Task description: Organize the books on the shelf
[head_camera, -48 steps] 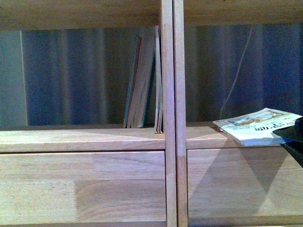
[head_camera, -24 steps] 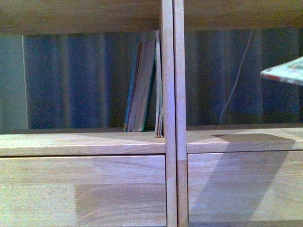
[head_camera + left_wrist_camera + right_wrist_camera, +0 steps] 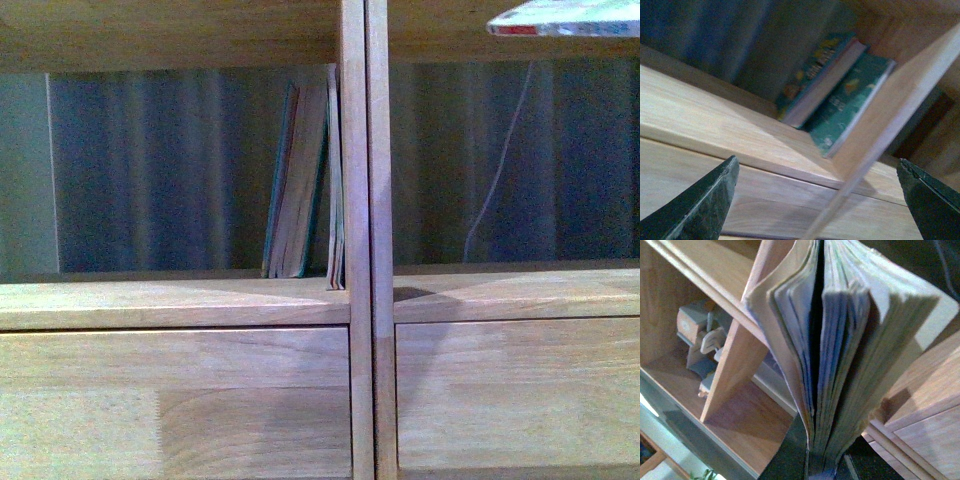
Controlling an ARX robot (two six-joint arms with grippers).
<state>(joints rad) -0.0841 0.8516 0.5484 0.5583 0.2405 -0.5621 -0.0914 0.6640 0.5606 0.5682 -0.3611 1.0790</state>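
Pale floppy booklet (image 3: 840, 340), pages fanned, tight in right gripper (image 3: 822, 460); left gripper (image 3: 816, 167) wide apart.

Just ahead of the left gripper (image 3: 816, 167), whose fingers (image 3: 700, 205) are dark green-black, the books (image 3: 840, 95) show teal covers with yellow and orange print and tan page edges. The shelf (image 3: 200, 300) is pale honey wood with streaky grain. The booklet (image 3: 850, 340) in the black right gripper (image 3: 820, 462) has cream-grey pages and a red-and-white edge. Beyond both grippers, the backdrop (image 3: 150, 170) runs in blue-grey stripes.
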